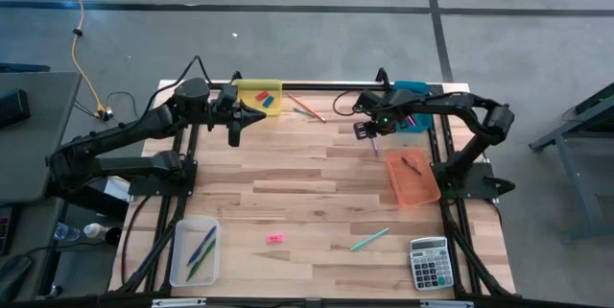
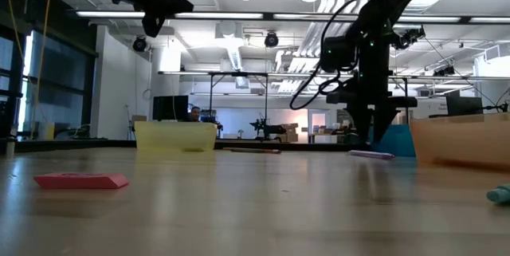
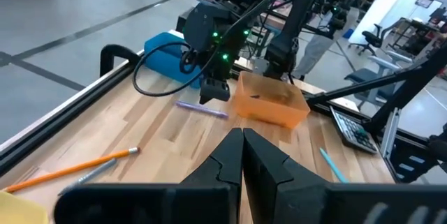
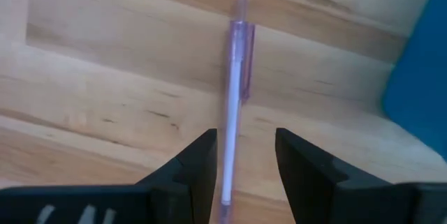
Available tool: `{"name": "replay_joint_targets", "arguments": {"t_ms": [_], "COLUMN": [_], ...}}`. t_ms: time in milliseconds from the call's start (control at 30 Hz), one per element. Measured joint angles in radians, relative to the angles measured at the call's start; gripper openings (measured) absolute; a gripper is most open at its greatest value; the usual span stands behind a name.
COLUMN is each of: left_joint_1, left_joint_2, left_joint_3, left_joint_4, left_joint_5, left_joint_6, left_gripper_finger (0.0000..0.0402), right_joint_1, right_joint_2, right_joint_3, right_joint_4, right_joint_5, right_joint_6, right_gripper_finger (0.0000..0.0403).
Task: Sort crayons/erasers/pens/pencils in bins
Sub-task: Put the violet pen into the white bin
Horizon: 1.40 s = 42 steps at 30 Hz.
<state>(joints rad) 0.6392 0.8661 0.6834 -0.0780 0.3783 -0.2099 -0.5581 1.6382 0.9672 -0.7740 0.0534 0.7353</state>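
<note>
Right tool [image 4: 243,155] hangs with fingers apart either side of a purple pen [image 4: 234,91] lying on the counter [image 4: 105,77]; left tool [image 3: 242,147] is closed, holding nothing

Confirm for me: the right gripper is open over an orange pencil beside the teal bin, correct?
Not quite. The right gripper is open beside the teal bin, but over a pale purple pen, not an orange pencil. The right wrist view shows it lying between the fingers.
</note>
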Motion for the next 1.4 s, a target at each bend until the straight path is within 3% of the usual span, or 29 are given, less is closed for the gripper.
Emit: {"name": "replay_joint_targets", "arguments": {"t_ms": [500,967,1233,1400], "left_joint_1": [-0.016,-0.033,-0.042,-0.056], "left_joint_2": [0.0,0.0,0.011,0.058], "left_joint_3": [0.0,0.0,0.0,0.0], "left_joint_4": [0.0,0.002,0.006,0.106], "left_joint_5": [0.0,0.0,0.0,0.004], "left_joint_6": [-0.064,-0.272,-0.429,-0.488], "left_gripper_finger": [0.0,0.0,0.0007,0.003], "right_joint_1": [0.002,0.006,0.075,0.172], "right_joint_2": [0.111,0.1,-0.058,-0.194], "right_joint_3": [0.002,0.0,-0.002,-0.002], "right_joint_4": [0.074,0.085,0.129,0.229], "right_joint_5": [-0.049,-0.056,-0.1,-0.09], "right_joint_6": [-0.011,-0.063,-0.06,-0.031], "right_gripper_finger": [0.013,0.0013,0.0017,0.0018]}}
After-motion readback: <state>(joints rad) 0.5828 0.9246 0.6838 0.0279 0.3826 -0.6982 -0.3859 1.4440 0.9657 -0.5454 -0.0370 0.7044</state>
